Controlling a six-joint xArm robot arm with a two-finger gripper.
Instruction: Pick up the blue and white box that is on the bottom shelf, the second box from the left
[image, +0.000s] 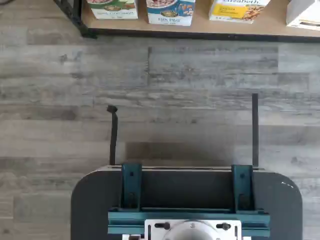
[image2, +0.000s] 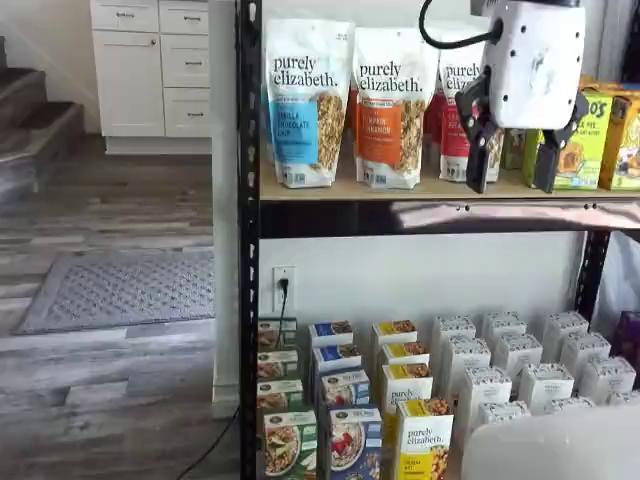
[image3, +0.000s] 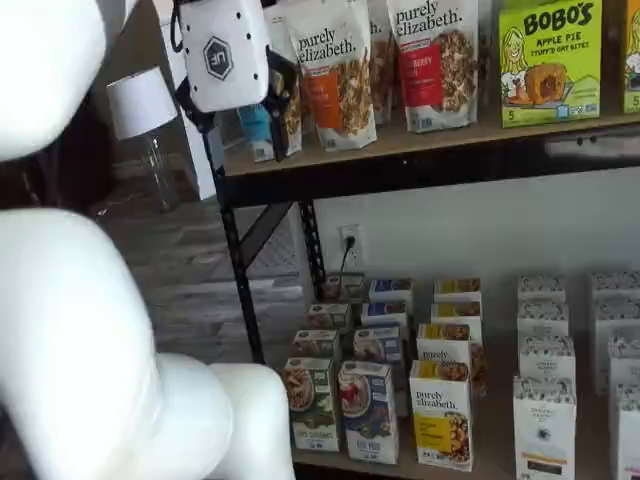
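Gripper (image2: 512, 165) hanging high beside the purely elizabeth pouches (image2: 345, 105), black fingers parted with a plain gap. Blue and white box (image3: 368, 411) standing upright at the bottom shelf's (image3: 490, 455) front, between green carton (image3: 309, 403) and yellow carton (image3: 441, 415).

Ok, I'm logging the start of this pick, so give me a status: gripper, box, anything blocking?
Gripper open, empty, up at the top shelf. Blue and white box upright on the bottom shelf, front row, between green carton and yellow carton. Front clear.
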